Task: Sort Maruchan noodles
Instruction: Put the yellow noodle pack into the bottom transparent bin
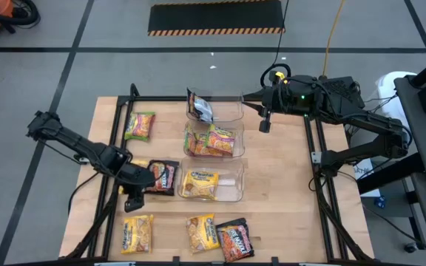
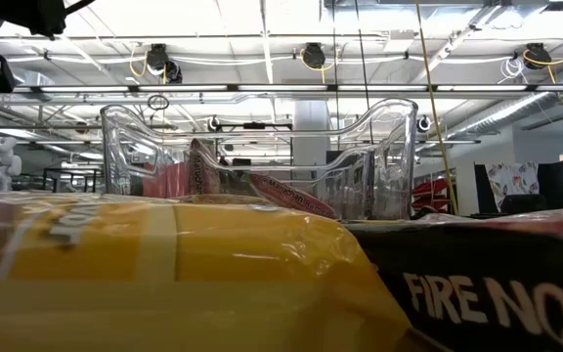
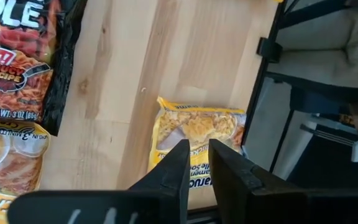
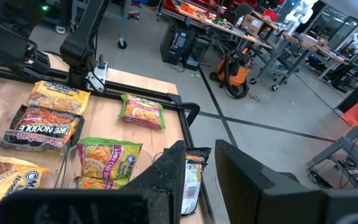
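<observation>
Both arms bent over desk [image 1: 287, 214]: left end effector [image 1: 129, 201] fingers nearly together, empty, above yellow packet [image 1: 137, 233]; right end effector [image 1: 265, 121] slightly spread, empty, beside bins [image 1: 228, 111]

We see a pale blond wood worktop [image 1: 287, 214] with visible grain, framed in black. The packets on it come in three colourings: a yellow packet [image 1: 137, 233] printed with golden noodles, a green-and-yellow packet [image 1: 140, 125] with a pink-red patch, and a black packet [image 1: 234, 239] with red-orange noodle art and white lettering. The bins [image 1: 228, 186] are clear plastic. Both arms are dark, nearly black, as are the left hand [image 1: 131, 201] and right hand [image 1: 264, 123]. The floor is grey, with a black mat [image 1: 215, 15] edged in yellow-black hazard stripes.
</observation>
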`<state>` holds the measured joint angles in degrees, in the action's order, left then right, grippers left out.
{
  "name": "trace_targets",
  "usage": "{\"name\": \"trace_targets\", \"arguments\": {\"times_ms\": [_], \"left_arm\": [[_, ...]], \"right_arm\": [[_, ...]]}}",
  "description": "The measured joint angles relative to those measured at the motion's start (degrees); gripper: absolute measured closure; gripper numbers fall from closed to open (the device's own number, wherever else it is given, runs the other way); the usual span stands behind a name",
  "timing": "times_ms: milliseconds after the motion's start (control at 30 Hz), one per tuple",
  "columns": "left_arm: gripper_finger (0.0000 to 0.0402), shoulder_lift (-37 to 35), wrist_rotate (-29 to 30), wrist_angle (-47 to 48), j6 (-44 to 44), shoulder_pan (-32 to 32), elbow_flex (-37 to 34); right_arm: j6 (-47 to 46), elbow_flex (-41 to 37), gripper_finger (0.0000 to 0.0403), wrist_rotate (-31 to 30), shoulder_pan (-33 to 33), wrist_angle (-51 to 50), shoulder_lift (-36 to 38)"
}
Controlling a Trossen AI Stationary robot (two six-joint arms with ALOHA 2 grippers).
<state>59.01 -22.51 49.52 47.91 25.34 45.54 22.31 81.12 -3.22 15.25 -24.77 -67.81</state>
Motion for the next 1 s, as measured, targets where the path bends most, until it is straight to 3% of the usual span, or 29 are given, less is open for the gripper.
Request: {"name": "trace_targets", "arguments": {"times_ms": [200, 600, 1000], "left_arm": [[0.0324, 2.66, 1.59, -0.05, -1.57, 2.03, 0.00], [0.0323, 15.30, 0.68, -0.70, -11.11, 4.95, 0.00], [0.0323, 19.99, -1.49, -10.25, -15.84, 7.15, 0.00]], "right_arm": [[-0.04, 0.00, 0.0321, 0.00, 0.00, 0.02, 0.00], [-0.13, 0.00, 0.0321, 0.00, 0.01, 0.02, 0.00], [-0.13, 0.00, 0.0321, 0.00, 0.00, 0.02, 0.00]]}}
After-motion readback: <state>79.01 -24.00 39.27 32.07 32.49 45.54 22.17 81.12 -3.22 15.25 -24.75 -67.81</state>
